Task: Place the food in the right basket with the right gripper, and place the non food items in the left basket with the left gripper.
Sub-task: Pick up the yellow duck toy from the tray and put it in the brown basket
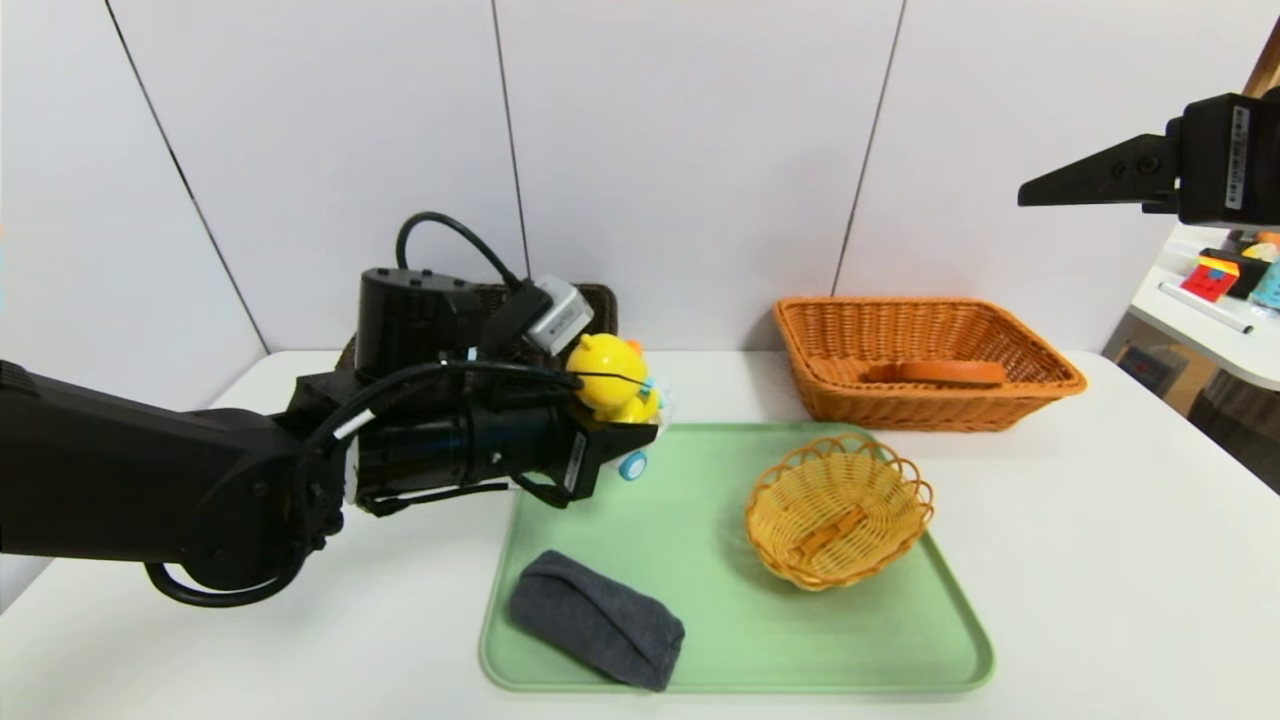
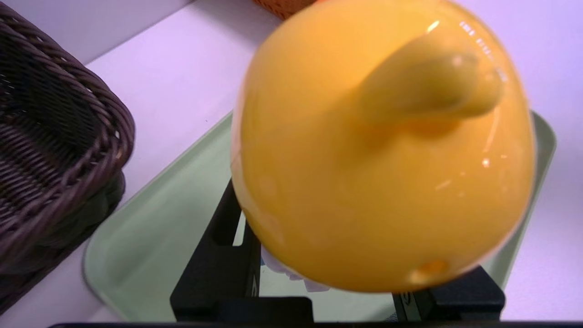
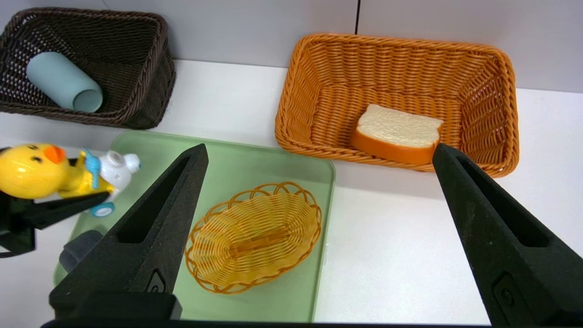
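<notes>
Left end effector [image 1: 625, 440] is clenched on the glossy yellow duck toy [image 1: 608, 377], orange beak, white wheeled base, held above the green tray's [image 1: 720, 520] far-left corner, near the dark brown basket [image 3: 91, 68]. Right end effector [image 3: 314, 218] hangs released, high above the tray.

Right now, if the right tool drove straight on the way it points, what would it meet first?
Probably the orange wicker basket holding the bread slice; the open right tool aims toward its near rim, with nothing between, though depth is unclear.
</notes>
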Robot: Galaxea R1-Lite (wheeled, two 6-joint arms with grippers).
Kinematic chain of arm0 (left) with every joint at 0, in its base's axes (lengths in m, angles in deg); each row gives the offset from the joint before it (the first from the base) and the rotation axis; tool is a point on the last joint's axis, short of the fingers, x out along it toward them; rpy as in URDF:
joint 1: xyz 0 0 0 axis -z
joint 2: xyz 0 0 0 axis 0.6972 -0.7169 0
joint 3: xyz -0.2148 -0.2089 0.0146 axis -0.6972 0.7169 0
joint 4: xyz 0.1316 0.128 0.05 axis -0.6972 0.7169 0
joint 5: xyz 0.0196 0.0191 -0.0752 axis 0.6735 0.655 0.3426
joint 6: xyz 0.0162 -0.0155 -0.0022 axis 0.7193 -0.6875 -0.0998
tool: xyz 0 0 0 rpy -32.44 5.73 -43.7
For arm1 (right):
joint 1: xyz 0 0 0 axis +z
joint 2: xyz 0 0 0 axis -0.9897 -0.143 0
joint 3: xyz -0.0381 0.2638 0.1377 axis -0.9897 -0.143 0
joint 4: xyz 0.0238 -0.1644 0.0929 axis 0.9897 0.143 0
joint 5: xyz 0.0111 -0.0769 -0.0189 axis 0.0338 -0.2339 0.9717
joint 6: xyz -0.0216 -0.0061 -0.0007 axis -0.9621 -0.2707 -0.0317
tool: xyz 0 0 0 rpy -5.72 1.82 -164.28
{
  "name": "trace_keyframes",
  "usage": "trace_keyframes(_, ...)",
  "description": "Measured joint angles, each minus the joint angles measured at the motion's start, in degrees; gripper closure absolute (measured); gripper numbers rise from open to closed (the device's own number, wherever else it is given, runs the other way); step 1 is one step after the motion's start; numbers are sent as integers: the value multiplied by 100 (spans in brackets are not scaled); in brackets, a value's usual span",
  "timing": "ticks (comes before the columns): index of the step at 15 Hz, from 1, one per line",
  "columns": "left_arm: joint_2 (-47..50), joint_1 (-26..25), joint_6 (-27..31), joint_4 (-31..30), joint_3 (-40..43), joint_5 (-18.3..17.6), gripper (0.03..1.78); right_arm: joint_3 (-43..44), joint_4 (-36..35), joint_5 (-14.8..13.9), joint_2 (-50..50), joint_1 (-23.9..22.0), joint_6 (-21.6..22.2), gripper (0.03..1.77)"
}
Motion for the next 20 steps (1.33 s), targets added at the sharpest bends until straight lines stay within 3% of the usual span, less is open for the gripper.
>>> trace_keyframes(6, 759, -126, -514, 2089, -1442, 490, 106, -180, 0, 2, 121, 7, -2, 10)
trace_keyframes(8, 813, -366, -630, 2481, -1943, 681, 106, -288, 1, 5, 201, 7, 7, 10)
trace_keyframes(13, 340, -1113, -1076, 2645, -2760, 1053, 106, -511, -7, 24, 399, 7, 123, 10)
trace_keyframes(20, -837, -1275, -1324, 2638, -3512, 1304, 106, -739, 41, -48, 567, -12, 79, 10)
